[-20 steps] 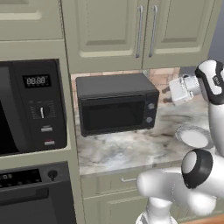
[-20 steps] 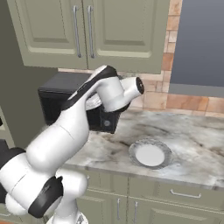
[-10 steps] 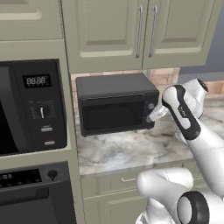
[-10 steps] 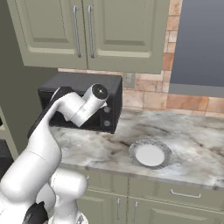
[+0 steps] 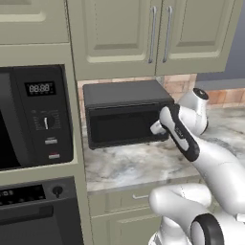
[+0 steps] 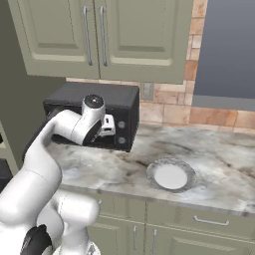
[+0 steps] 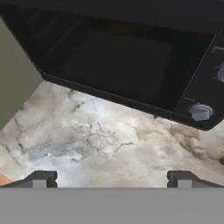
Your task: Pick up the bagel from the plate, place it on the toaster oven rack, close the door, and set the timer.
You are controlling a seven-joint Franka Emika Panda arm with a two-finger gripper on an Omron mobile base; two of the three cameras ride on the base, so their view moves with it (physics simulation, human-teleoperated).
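Standing on the marbled counter (image 6: 209,149), the toaster oven (image 5: 127,112) has its door (image 7: 118,65) shut, and the arm reaches across its front. The plate (image 6: 171,175) lies well to its right. The gripper (image 7: 111,178) hangs spread wide, holding nothing, above bare counter just before the door.

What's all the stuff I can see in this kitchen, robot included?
toaster oven: one, dark grey-black, on the counter against the wall, door shut.
knobs: two, grey, on the oven's right panel.
plate: one, white with grey rim, bare, on the counter right of the oven.
counter: one, marbled grey.
wall cabinets: olive green, above the oven.
microwave: one, black, built in left of the oven.
pincer: one, dark tips, open, low over the counter before the oven.
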